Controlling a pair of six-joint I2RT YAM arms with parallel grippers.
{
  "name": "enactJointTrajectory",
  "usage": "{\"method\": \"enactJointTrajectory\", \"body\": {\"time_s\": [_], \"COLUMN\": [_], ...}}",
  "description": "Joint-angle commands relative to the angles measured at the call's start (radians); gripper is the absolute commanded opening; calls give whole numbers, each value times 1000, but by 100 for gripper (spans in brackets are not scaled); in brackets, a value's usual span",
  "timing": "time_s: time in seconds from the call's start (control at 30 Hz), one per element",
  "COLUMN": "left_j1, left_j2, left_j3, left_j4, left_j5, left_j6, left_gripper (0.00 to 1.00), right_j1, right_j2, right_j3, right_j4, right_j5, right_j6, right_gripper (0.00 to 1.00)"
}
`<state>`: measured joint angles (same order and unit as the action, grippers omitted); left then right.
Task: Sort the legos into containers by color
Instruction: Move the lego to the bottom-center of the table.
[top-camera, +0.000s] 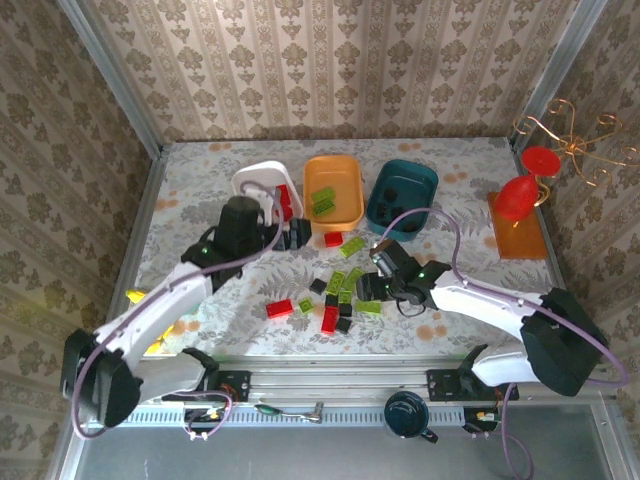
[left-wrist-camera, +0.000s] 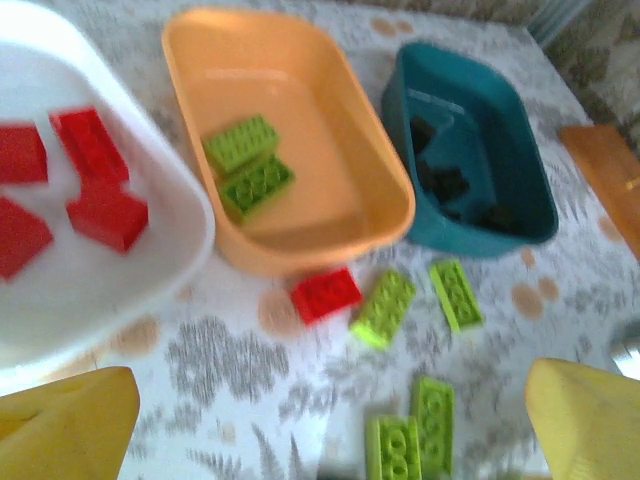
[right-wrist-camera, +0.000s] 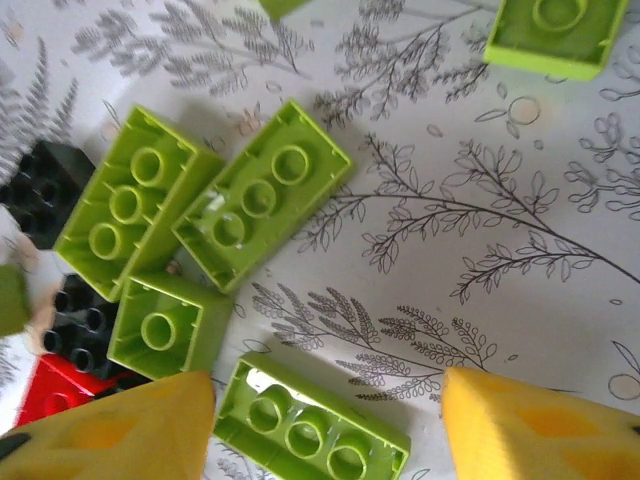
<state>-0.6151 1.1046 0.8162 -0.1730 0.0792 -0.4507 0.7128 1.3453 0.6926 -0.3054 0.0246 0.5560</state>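
Note:
Three containers stand in a row at the back: a white tub (top-camera: 262, 180) (left-wrist-camera: 150, 260) with several red legos (left-wrist-camera: 95, 150), an orange tub (top-camera: 334, 190) (left-wrist-camera: 330, 225) with two green legos (left-wrist-camera: 248, 165), and a teal tub (top-camera: 402, 195) (left-wrist-camera: 520, 200) with black ones. Loose red, green and black legos (top-camera: 338, 295) lie mid-table. My left gripper (top-camera: 296, 232) (left-wrist-camera: 330, 425) hangs open and empty beside the white tub's near corner. My right gripper (top-camera: 368, 286) (right-wrist-camera: 325, 405) is low over the pile, open, with an upturned green lego (right-wrist-camera: 310, 425) lying between its fingers, close to the left one.
A flat orange tray (top-camera: 524, 232) with a red goblet (top-camera: 516, 197) stands at the right edge, below a gold wire ornament (top-camera: 570, 135). A red lego (left-wrist-camera: 325, 294) and green ones (left-wrist-camera: 383, 307) lie just in front of the orange tub. A dark mug (top-camera: 407, 413) sits on the front rail.

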Motion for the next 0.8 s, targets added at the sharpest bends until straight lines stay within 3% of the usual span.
{"method": "enactJointTrajectory", "body": {"time_s": [0.0,0.07,0.4,0.57,0.77], "left_j1": [-40,-57,-83,-82,-83], "left_j2": [-123,-196,-452,-510,-503], "left_j3": [-112,-168,-325,-368,-379], "left_j4": [-4,-28,-192,-208,-203], "left_j5": [-49,-66,-112,-119,-114], "left_j6": [-66,-91,-159,-176,-180], "left_gripper": [100,100,100,100,100], "right_j1": [6,6,7,12,98], "right_j2": [40,90,165,120,75], "right_j3": [-10,-13,-31,-105,-125], "right_j4": [-1,38,103,111,45], "right_j5": [-14,-23,-94,-157,-170], "right_j6": [-25,-16,4,42,62], "right_gripper": [55,50,50,52,54]}}
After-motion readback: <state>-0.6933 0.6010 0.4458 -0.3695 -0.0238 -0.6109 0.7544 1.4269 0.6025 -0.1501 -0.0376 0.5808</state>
